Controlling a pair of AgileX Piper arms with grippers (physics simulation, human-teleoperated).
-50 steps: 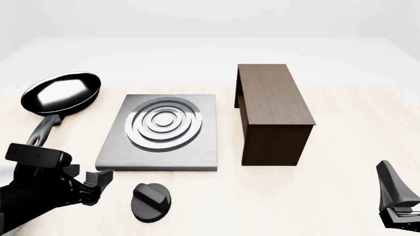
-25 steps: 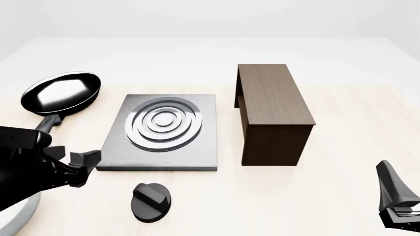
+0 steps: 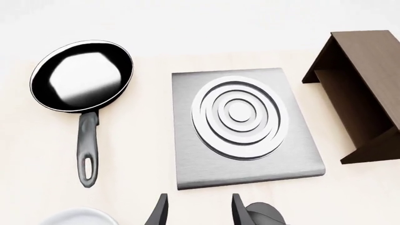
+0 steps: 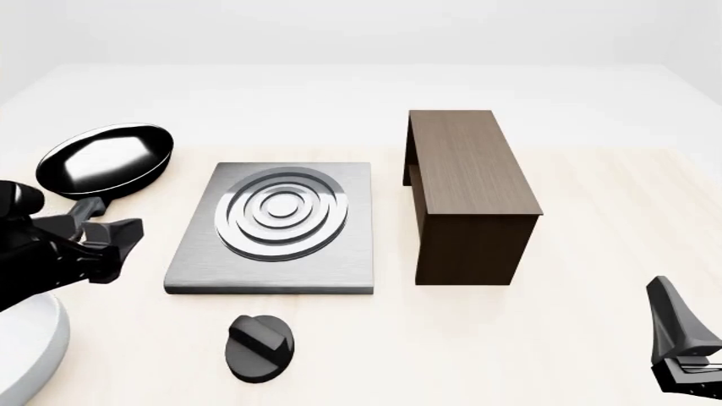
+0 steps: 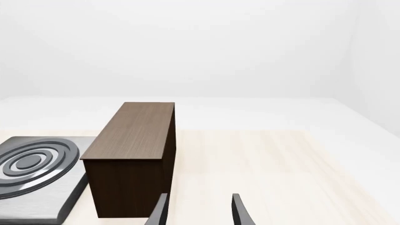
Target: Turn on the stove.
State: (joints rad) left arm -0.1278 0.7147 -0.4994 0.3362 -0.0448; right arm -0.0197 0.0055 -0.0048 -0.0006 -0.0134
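From my station, the stove [image 4: 276,228] lies flat on the light wooden table [image 4: 587,228], left of centre in the front view, a brushed-grey square slab with raised concentric silver burner rings [image 4: 284,211] on its top. Its separate black knob [image 4: 260,347] sits on the table just in front of the slab's near edge, apart from it, with its ridge running diagonally. In the left wrist view only the knob's [image 3: 265,214] upper part shows at the frame edge, just beside one finger.

My left gripper [image 4: 113,245] hangs above the table to the left of the slab, near its left edge and level with its near half, well clear of the knob. The left wrist view shows its two fingers [image 3: 161,212] parted with bare table between them; the jaws stand moderately wide and hold nothing.

My right gripper [image 5: 197,211] is low at the near right corner of the table, well apart from the stove. Its fingers are likewise spread with nothing between them, pointing toward the dark brown wooden cabinet [image 4: 465,190], which stands upright just right of the slab.

A black frying pan [image 4: 107,161] rests to the far left of the slab, handle [image 3: 87,149] pointing toward my side. A white plate rim [image 4: 29,355] shows at the near left, partly under the left arm.
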